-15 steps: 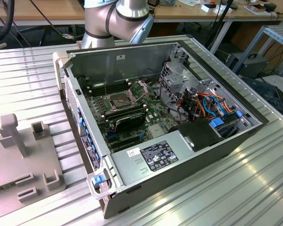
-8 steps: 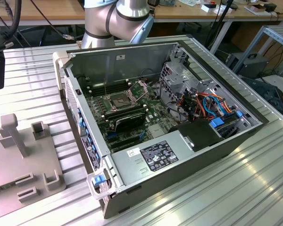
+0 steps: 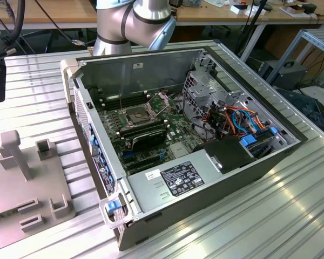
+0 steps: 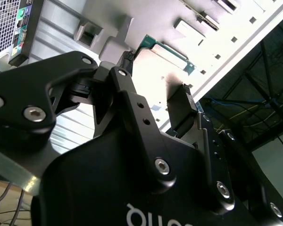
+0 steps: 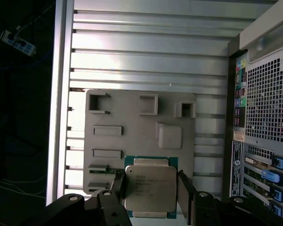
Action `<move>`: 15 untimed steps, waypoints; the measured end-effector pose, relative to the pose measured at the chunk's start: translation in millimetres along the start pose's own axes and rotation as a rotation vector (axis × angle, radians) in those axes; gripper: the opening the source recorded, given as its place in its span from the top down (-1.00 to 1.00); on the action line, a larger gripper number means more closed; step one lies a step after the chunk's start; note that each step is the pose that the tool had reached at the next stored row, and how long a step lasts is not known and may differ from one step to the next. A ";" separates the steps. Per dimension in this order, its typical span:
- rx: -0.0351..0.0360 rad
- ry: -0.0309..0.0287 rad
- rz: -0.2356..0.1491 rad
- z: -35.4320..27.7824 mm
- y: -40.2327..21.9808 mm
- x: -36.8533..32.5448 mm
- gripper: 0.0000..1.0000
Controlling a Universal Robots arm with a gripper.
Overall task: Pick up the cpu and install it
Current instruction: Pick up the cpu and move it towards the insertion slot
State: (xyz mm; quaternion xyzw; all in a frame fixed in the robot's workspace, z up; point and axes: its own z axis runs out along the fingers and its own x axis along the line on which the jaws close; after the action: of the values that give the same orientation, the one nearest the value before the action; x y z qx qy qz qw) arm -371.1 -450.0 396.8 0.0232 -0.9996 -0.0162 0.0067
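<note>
The cpu [image 5: 150, 188], a flat square chip with a dull silver top and a green rim, is held above a grey fixture plate [image 5: 132, 117]. My gripper [image 5: 151, 184] is closed on it, and its two black fingers [image 5: 118, 182] flank the chip's opposite edges. In the second wrist view the gripper [image 4: 155, 77] has the cpu between its fingertips, and the cpu's bright top and green edge [image 4: 167, 49] show. The motherboard's dark socket [image 3: 137, 114] sits inside the open computer case [image 3: 216, 178] with its metal frame [image 3: 162, 100] hinged up.
The grey fixture plate [image 3: 21, 178] with raised blocks and slots lies on the ribbed aluminium table [image 3: 291, 216], at the exterior view's left of the case. The case's rear panel [image 5: 264, 108] stands close beside the plate. Cables, drives and a power supply [image 3: 178, 181] crowd the case.
</note>
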 end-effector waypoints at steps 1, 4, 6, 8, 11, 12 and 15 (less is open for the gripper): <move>0.0000 0.0000 0.000 0.0 0.0 -0.4 -0.08; 0.0000 0.0000 0.000 -0.1 -0.1 -2.2 -0.08; 0.0000 0.0000 0.000 -0.1 -0.2 -4.1 -0.08; 0.0000 0.0000 0.000 -0.1 -0.3 -6.0 -0.08; 0.0001 -0.0001 0.000 -0.1 -0.4 -8.2 -0.08; 0.0001 -0.0001 0.000 -0.1 -0.4 -8.2 -0.08; 0.0000 0.0000 0.000 -0.1 -0.4 -8.5 -0.08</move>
State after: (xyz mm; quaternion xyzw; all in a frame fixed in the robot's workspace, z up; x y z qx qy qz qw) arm -362.5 -450.0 396.9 0.0232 -0.9996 -0.0162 0.0067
